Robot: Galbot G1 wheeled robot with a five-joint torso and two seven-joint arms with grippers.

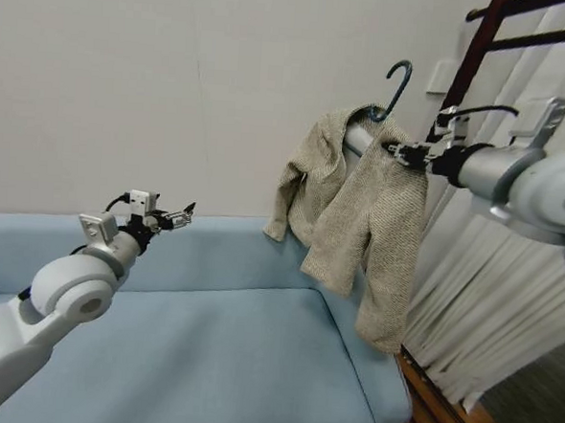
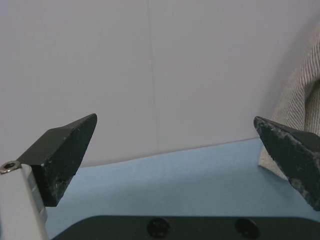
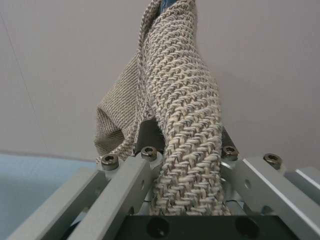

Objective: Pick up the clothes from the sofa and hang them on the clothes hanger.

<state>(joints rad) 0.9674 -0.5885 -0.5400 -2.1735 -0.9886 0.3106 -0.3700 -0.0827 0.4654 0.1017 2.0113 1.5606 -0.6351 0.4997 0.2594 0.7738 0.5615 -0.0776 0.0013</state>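
Head view: the right gripper [image 1: 401, 152] is clamped on the beige sweater [image 1: 359, 216], which hangs from a hanger [image 1: 398, 84] above the right end of the sofa [image 1: 207, 351]; the left gripper [image 1: 177, 217] hovers over the backrest. Left wrist view: its fingers [image 2: 65, 155] are spread wide and hold nothing. Right wrist view: the knit fabric is pinched between the closed jaws.

No writing, label, brand mark or number can be read on the knitted cardigan [image 1: 359, 211], the blue sofa [image 1: 206, 360] or the plain wall [image 1: 176, 71] behind them.
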